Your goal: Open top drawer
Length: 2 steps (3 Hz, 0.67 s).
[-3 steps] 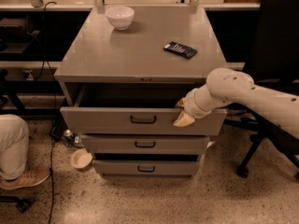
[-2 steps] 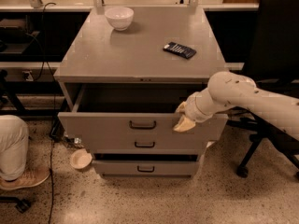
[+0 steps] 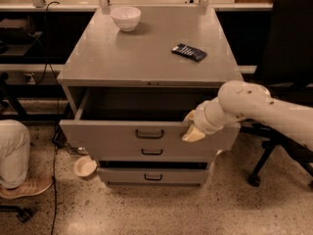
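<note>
Pincer [image 3: 192, 126] at right front edge of top drawer [image 3: 112, 133]; bowl [image 3: 125, 17] on cabinet [image 3: 146, 58].

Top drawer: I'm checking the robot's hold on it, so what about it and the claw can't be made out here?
1. Wide grey metal top drawer: camera view, its inside is dark and partly hidden behind its own tall front.
2. Cream-tipped robot claw, at that front's right end: how it holds is masked by its own wrist.
3. Cream robot arm: cut off by the right edge.
</note>
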Each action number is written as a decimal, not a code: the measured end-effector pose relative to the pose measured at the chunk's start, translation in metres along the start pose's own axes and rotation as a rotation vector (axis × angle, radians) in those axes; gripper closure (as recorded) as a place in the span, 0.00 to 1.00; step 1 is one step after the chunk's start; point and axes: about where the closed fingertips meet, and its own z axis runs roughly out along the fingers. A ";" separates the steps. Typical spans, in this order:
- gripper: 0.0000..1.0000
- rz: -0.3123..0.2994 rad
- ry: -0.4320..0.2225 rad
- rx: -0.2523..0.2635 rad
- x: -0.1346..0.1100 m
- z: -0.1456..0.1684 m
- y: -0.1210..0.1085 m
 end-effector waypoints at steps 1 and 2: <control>1.00 0.002 0.000 0.000 -0.001 0.000 0.002; 0.76 0.003 0.000 -0.003 -0.001 0.001 0.004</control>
